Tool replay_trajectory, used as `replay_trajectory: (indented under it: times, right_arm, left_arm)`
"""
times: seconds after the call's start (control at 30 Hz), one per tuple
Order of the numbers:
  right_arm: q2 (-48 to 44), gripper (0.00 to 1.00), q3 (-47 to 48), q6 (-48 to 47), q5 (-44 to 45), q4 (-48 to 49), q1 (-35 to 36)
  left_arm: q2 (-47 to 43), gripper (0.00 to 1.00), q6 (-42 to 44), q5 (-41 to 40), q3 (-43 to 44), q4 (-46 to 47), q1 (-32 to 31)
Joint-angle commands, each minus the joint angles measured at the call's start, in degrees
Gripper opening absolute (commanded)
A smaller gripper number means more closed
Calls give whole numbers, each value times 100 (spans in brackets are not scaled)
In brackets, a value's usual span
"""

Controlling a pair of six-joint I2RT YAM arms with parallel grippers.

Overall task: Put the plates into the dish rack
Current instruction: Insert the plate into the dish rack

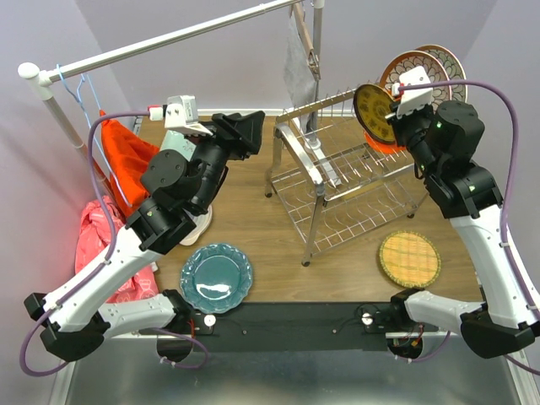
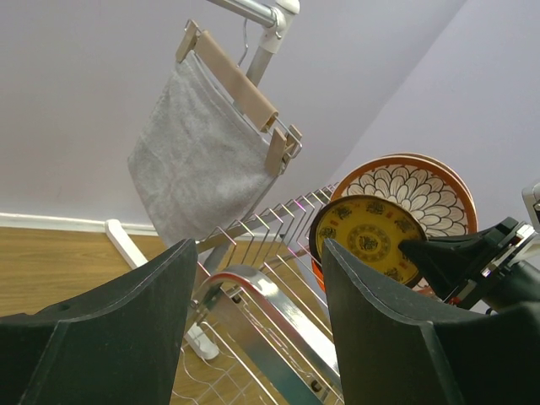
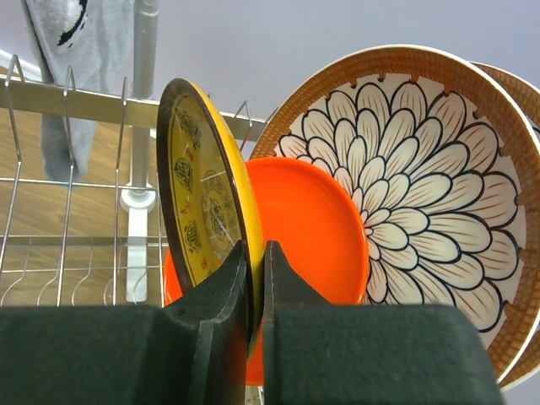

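Dark-yellow plate (image 3: 196, 211) on edge, rim pinched by right tool (image 3: 256, 255), orange plate (image 3: 312, 228) just behind; left tool (image 2: 260, 270) spread.

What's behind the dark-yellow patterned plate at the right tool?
An orange plate behind it, then a brown-rimmed floral plate, with a second floral plate's rim peeking past. The orange plate's lower left is covered by the dark-yellow patterned plate and right tool.

Left arm (image 1: 101, 270) and right arm (image 1: 489, 245) are white-and-black, with purple cables (image 1: 481, 84).
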Motion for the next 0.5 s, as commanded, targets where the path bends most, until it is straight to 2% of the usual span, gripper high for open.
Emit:
replay_trajectory:
  times: [0.0, 0.33, 0.37, 0.43, 0.47]
  right_arm:
    - [-116, 21, 4, 115, -16, -56, 35]
    - [-186, 24, 13, 177, -139, -179, 35]
    - [-195, 27, 22, 185, -130, -179, 35]
    - [-186, 28, 92, 194, -156, -188, 35]
    - [-177, 33, 144, 203, -156, -196, 35]
  left_arm:
    - [-97, 70, -48, -113, -79, 105, 43]
    - [-185, 70, -101, -121, -176, 114, 52]
    - [-194, 70, -101, -122, -176, 105, 52]
    - [-194, 70, -110, -104, -185, 105, 52]
    - [-203, 70, -110, -95, -176, 114, 52]
